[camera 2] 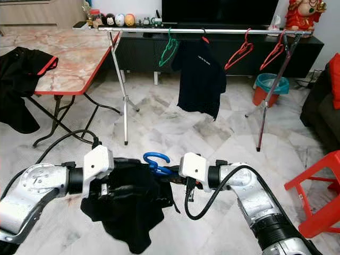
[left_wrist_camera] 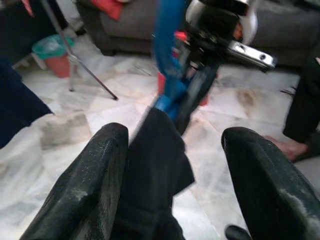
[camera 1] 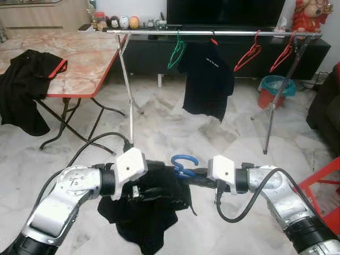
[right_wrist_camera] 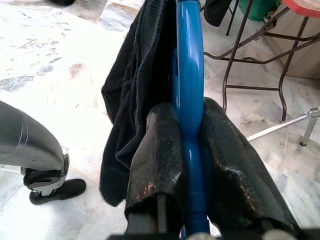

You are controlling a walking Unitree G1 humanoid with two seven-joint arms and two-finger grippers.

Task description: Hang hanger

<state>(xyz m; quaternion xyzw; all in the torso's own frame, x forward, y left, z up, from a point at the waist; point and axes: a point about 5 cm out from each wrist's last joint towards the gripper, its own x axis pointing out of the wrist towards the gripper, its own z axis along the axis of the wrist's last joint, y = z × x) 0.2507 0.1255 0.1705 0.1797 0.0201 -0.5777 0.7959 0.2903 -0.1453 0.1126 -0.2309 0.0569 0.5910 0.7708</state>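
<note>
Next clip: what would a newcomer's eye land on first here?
The blue hanger with a black garment draped from it, held low in front between both arms; the right gripper is clamped on its blue bar. Beyond stands the clothes rail, carrying a black shirt plus green and red hangers.

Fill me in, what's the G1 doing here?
It is holding a blue hanger with a black garment on it, in front of the clothes rack. The right hand is shut on the hanger; the left hand is open around the garment. The hanger is not yet on the rail, where a black shirt already hangs.
</note>
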